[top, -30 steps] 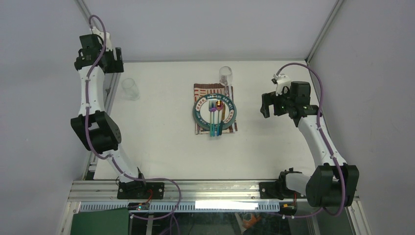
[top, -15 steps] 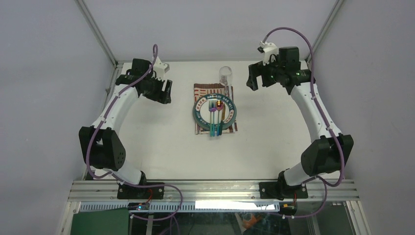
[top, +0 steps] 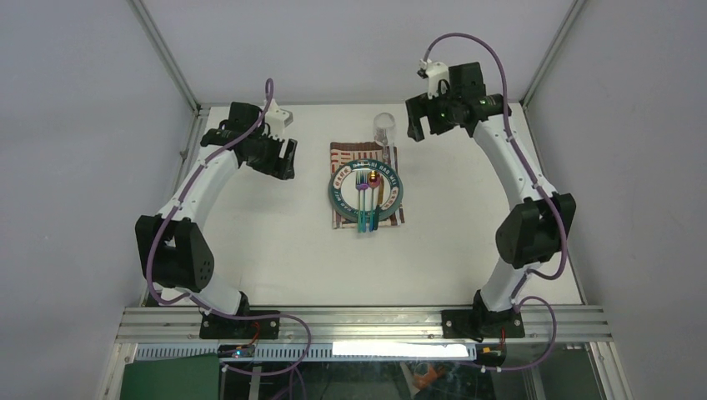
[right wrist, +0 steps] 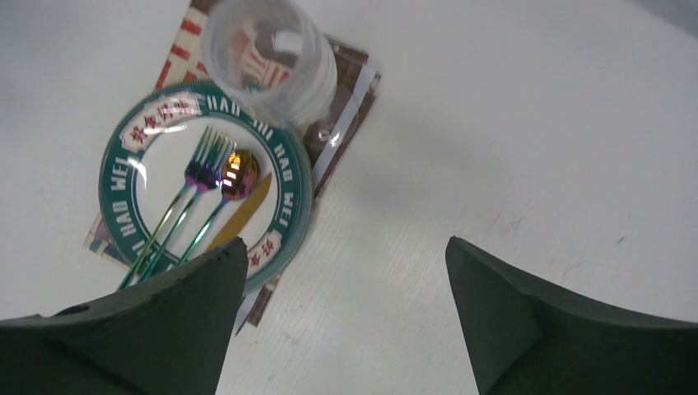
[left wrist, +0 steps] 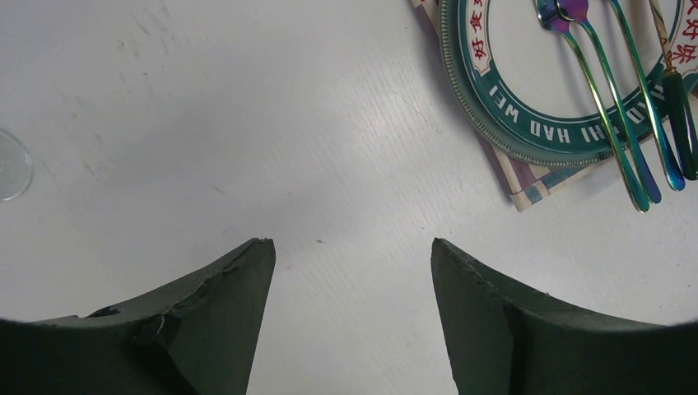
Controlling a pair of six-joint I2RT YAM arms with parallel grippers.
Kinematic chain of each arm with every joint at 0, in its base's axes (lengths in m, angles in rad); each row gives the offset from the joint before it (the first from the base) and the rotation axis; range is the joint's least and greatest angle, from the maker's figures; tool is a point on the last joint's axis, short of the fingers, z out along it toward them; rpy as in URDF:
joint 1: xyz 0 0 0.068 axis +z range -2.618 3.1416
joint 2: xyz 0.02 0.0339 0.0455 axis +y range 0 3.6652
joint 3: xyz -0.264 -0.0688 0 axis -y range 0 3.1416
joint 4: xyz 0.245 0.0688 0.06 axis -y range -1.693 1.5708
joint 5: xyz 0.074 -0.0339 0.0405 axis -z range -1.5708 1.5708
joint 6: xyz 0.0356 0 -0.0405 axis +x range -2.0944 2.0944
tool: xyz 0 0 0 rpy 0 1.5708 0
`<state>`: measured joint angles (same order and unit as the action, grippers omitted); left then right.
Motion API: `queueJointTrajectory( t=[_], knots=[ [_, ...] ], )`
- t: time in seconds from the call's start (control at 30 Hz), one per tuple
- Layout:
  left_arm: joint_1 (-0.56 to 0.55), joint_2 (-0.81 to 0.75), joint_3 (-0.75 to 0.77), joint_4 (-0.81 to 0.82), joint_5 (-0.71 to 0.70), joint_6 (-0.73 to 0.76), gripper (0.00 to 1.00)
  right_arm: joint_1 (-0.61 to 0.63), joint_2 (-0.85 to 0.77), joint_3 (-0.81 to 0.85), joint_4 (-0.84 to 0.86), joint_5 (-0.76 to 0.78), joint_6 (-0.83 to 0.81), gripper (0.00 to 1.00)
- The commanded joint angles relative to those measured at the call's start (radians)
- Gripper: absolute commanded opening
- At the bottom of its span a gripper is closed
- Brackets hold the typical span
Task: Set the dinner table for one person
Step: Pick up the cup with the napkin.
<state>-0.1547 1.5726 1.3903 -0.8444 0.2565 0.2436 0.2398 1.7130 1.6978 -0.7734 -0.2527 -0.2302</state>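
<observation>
Seen from above, a large flat matte white rectangular tabletop (top: 275, 250), edged with aluminium frame rails, lying level. Spread directly beneath the left gripper (top: 282, 162) and right gripper (top: 419, 125), reaching well beyond both. Faintly scuffed below the left one.

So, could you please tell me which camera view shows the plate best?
The right wrist view: the plate is close and nearly whole, its rim lettering readable, though the glass covers part of the rim. The top view shows it whole but small; the left wrist view cuts off much of it.
</observation>
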Motion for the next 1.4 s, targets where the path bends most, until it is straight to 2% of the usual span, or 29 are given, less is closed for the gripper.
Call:
queueJointTrajectory(
  t=[0.0, 0.2, 0.43, 0.73, 0.93, 1.1, 1.37],
  knots=[
    [-0.027, -0.011, -0.004, 0.036, -0.008, -0.011, 0.72, 0.031, 0.095, 0.25, -0.042, 0.046, -0.004, 0.92],
    [-0.038, 0.005, -0.009, 0.039, -0.021, -0.011, 0.72, 0.087, 0.275, 0.547, -0.184, 0.124, -0.031, 0.93],
    [-0.044, 0.015, -0.017, 0.041, -0.028, -0.01, 0.7, 0.15, 0.312, 0.578, -0.166, 0.226, -0.036, 0.98],
    [-0.062, 0.022, -0.028, 0.044, -0.021, -0.007, 0.68, 0.161, 0.26, 0.445, -0.069, 0.246, -0.019, 0.98],
    [-0.082, 0.043, -0.022, 0.044, -0.042, -0.008, 0.67, 0.165, 0.203, 0.31, 0.053, 0.273, -0.018, 0.98],
    [-0.093, 0.038, -0.027, 0.044, -0.061, -0.004, 0.67, 0.165, 0.205, 0.303, 0.081, 0.289, -0.014, 0.97],
    [-0.098, 0.042, -0.034, 0.044, -0.069, -0.001, 0.67, 0.167, 0.059, 0.136, 0.283, 0.287, 0.008, 0.97]
  ],
)
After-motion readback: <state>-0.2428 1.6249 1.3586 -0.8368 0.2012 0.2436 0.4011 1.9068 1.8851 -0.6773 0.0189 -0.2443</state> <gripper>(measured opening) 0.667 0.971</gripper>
